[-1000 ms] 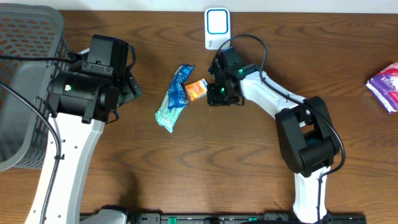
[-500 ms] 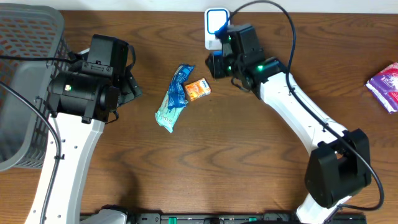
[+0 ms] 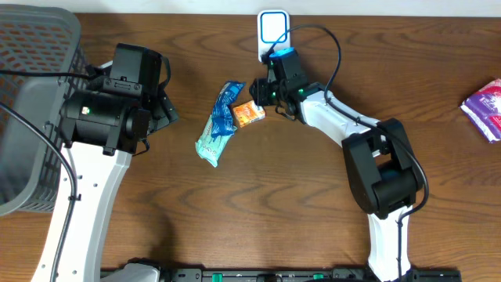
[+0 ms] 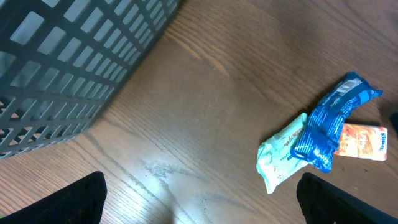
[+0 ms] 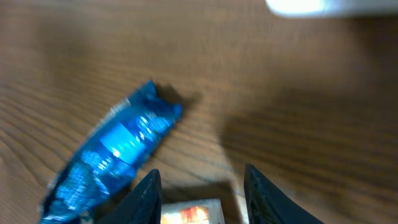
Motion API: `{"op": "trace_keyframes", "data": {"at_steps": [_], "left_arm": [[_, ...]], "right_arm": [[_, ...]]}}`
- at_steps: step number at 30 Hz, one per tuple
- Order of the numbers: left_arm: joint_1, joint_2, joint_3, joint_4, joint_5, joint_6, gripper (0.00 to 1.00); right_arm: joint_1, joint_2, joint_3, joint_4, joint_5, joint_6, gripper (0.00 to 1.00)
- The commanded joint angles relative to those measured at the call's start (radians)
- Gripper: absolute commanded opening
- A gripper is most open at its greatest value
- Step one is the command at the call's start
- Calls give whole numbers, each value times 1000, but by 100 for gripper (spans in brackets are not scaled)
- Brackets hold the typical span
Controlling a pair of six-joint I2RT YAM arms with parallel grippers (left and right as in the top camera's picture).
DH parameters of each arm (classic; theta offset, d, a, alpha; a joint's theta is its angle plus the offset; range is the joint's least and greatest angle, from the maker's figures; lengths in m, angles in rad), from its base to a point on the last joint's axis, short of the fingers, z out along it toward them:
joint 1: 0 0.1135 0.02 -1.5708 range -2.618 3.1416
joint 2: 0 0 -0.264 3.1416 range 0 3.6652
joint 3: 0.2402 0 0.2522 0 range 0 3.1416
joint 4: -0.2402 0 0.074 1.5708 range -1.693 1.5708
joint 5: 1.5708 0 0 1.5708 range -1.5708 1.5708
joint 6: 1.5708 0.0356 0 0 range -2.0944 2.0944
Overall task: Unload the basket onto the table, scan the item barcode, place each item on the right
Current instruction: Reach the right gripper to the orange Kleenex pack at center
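Item taken to be the orange packet. It lies flat on the bench, against the right edge of the blue wrapper and on the near side of the white scanner.

Right pincer: released, jaws part-spread, nothing held. In the wrist view the packet sits low between the two tips, with a gap on its right side.

Packet's long axis runs roughly left-right, in line with the jaw gap. Judged to fit as it lies.

Left pincer: spread wide, empty, well apart to the left. The right arm is nearer.
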State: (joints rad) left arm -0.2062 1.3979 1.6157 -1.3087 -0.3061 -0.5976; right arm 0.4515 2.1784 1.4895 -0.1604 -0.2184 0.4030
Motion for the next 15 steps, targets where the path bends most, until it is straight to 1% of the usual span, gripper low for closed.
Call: {"op": "trace_keyframes", "data": {"at_steps": [1,5,8,12,15], "left_arm": [[3,3,8,-4,-20,10,98],[3,3,8,-4,-20,10,98],[3,3,8,-4,-20,10,98],[3,3,8,-4,-20,10,98],[3,3,8,-4,-20,10,98]], "right_arm": [[2,-1,0,-27,-38,11,35],[1,-6,0,-103,-51,-32,31],[1,-7,0,-157,-56,-41,19],[2,-7,0,-193,-114,-42,18],[2,-7,0,-217,-187,-41,13]]}}
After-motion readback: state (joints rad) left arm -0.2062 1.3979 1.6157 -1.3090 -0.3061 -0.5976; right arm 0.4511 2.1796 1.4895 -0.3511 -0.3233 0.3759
